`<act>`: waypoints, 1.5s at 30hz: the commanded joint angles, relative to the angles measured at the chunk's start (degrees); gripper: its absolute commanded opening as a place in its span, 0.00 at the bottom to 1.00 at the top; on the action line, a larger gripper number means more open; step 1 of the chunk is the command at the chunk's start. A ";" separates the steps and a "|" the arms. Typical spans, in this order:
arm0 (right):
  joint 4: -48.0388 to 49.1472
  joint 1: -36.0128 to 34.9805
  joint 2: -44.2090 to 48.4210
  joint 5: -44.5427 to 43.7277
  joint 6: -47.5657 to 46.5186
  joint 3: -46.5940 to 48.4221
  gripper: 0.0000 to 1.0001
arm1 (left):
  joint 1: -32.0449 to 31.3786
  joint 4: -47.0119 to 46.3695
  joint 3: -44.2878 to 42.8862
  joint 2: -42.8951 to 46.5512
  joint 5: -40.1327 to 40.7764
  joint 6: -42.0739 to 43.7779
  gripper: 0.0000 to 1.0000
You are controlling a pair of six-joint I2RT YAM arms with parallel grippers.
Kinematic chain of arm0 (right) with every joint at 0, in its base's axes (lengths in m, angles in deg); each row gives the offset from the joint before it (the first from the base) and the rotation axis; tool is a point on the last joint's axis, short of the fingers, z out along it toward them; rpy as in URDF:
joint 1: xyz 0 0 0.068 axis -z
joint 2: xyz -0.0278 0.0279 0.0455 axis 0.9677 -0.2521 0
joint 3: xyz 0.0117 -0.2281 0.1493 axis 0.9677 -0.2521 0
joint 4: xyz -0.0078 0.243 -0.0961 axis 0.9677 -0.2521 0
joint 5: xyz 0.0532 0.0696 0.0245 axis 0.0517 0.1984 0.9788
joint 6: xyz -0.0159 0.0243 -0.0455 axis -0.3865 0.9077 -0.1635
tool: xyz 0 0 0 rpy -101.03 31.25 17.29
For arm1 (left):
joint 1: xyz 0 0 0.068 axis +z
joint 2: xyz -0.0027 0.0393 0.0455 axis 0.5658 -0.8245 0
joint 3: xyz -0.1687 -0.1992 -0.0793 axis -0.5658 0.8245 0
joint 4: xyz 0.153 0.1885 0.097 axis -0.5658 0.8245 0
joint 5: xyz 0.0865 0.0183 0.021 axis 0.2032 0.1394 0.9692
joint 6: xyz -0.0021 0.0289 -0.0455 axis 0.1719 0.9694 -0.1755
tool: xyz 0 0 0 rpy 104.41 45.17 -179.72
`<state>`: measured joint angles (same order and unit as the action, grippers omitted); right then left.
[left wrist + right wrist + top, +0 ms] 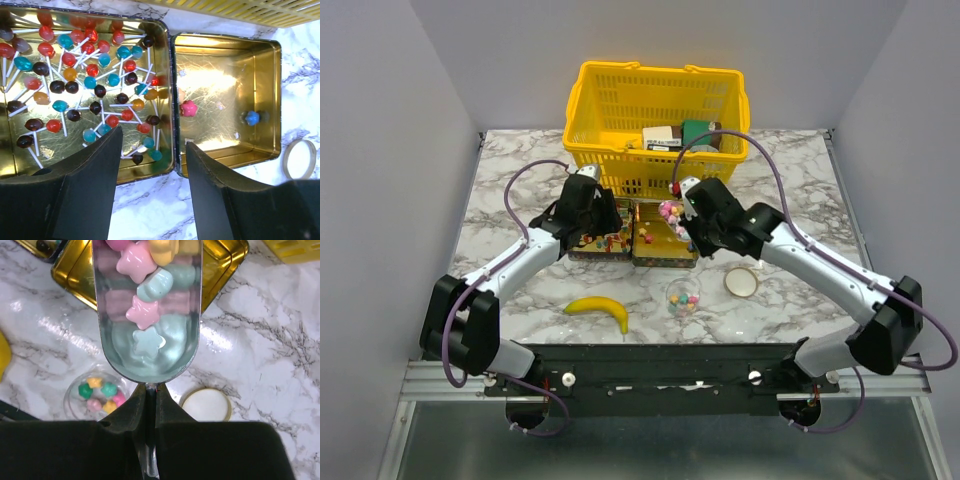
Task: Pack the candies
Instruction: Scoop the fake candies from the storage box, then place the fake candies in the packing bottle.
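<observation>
The candies are small star-shaped sweets. Several lie in a metal scoop (147,315) that my right gripper (149,395) holds shut by its handle, above the right gold tin (665,250). In the top view the scoop (670,212) hangs over that tin's far end. A pink candy (188,108) and a blue one (252,118) lie in the right tin (225,55). More candies sit in a clear jar (97,395), also in the top view (682,298). My left gripper (152,150) is open and empty over the tins' near edge.
The left gold tin (167,100) holds many lollipops. The jar's lid (741,282) lies right of the jar. A banana (600,310) lies near the front edge. A yellow basket (655,125) with boxes stands behind the tins.
</observation>
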<state>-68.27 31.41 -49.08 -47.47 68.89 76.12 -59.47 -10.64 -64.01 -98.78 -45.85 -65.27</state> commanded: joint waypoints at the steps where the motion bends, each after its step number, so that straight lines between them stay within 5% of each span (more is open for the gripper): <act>1: -6.76 -2.06 5.28 1.08 3.96 -3.01 0.01 | -0.39 -2.38 0.55 0.62 3.36 1.25 0.66; 18: -16.52 -14.55 15.39 8.89 16.52 -12.86 0.01 | -0.39 -2.03 0.55 -0.79 6.09 1.95 0.84; 36: -25.67 -14.55 12.32 12.32 23.12 -9.18 0.01 | -0.39 -1.68 0.03 -0.97 5.65 2.04 0.86; 45: -24.87 -10.51 9.50 21.72 24.70 -10.14 0.01 | -0.39 -2.21 0.55 1.05 6.09 2.04 0.86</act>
<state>-92.62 18.56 -38.85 -31.21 92.08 65.13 -59.71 -11.52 -63.71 -99.61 -41.56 -63.72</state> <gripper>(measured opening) 0.146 0.862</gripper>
